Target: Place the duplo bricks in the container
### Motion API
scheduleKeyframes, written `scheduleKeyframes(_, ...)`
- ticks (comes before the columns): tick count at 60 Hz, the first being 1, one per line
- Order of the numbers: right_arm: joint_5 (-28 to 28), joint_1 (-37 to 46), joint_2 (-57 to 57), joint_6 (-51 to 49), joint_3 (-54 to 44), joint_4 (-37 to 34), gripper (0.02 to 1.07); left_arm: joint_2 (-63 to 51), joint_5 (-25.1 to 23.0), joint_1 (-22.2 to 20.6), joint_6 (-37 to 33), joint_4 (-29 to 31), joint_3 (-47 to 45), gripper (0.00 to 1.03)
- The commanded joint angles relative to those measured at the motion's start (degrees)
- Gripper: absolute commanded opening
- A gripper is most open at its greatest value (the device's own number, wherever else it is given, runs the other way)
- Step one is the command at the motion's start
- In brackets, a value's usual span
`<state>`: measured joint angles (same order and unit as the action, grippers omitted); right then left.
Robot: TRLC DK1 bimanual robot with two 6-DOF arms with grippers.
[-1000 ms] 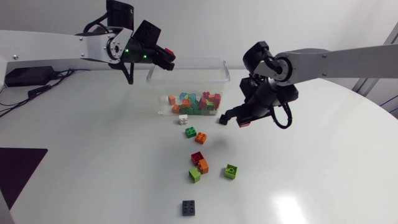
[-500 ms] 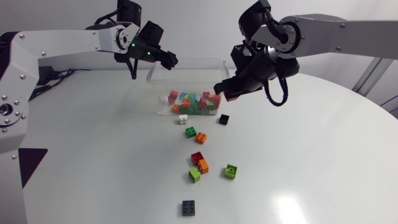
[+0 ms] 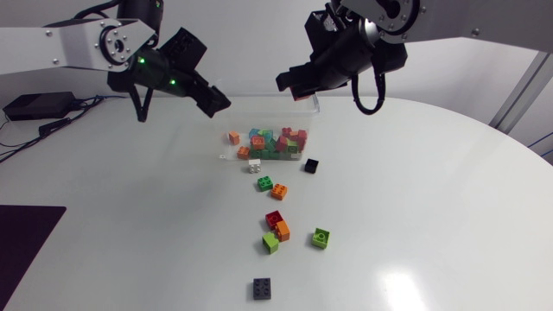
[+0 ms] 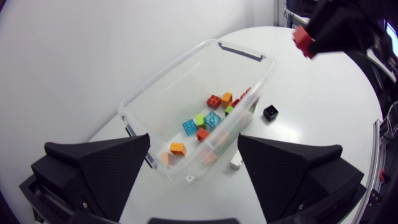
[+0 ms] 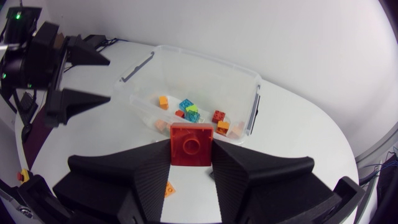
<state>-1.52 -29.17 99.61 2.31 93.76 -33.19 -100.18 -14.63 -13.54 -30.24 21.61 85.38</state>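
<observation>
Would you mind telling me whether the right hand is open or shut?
Shut: the right hand clamps a red brick between both fingers.

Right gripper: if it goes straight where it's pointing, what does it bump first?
Probably the clear container, which lies just ahead of the right gripper and the red brick it holds, though depth is hard to judge.

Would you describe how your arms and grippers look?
The left arm and right arm have silver-grey links, black joints; the left gripper and right gripper are matte black wedges. The left wrist shows green lights; a black cable loops by the right.
</observation>
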Motion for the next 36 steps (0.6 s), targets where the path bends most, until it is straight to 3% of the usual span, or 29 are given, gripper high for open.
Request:
scheduleKeyframes(1, 0.0, -0.5, 2.7, -1.0, 2.5, 1.2, 0.4, 4.9, -0.4, 0.4, -4.6, 1.1, -7.2, 0.99)
scheduleKeyframes(15, -0.3, -0.7, 7.2, -1.4, 6.4, 4.5, 0.4, 13.0, -2.3, 1.7, -10.5, 1.6, -18.9, 0.99)
scheduleKeyframes(36, -1.5, -0.5, 15.0, -2.6, 12.1, 8.7, 0.4, 18.8, -3.5, 2.9, -17.8, 3.9, -28.8, 0.99)
